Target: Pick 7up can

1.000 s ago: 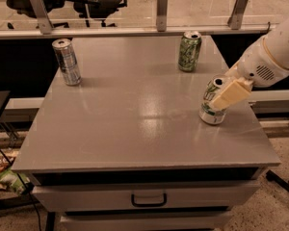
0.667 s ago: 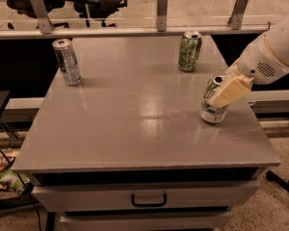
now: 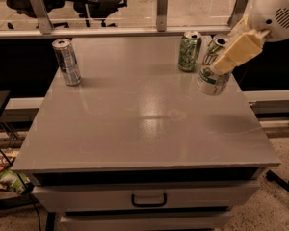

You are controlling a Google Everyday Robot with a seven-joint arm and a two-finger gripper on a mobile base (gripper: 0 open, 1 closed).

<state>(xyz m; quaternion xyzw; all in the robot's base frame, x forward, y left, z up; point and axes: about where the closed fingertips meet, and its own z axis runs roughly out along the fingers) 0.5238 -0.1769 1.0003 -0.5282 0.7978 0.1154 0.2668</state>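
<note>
The 7up can [image 3: 211, 83], white and silver with green lettering and a green band near its bottom, is upright and hangs in the air above the right part of the grey table [image 3: 135, 124]. My gripper [image 3: 217, 67] reaches in from the upper right and is shut on the can's upper body. One cream finger [image 3: 238, 49] lies across the can's front. A faint shadow lies on the tabletop below and to the right of the can.
An all-green patterned can [image 3: 189, 51] stands just left of and behind the held can. A slim silver-and-dark can [image 3: 67, 61] stands at the table's back left. A railing and office chairs are behind the table. A drawer with a handle [image 3: 148, 199] is below the front edge.
The 7up can stood on the table in my gripper's grasp; now it has been lifted clear of the surface. The arm has moved up. The other two cans have not moved.
</note>
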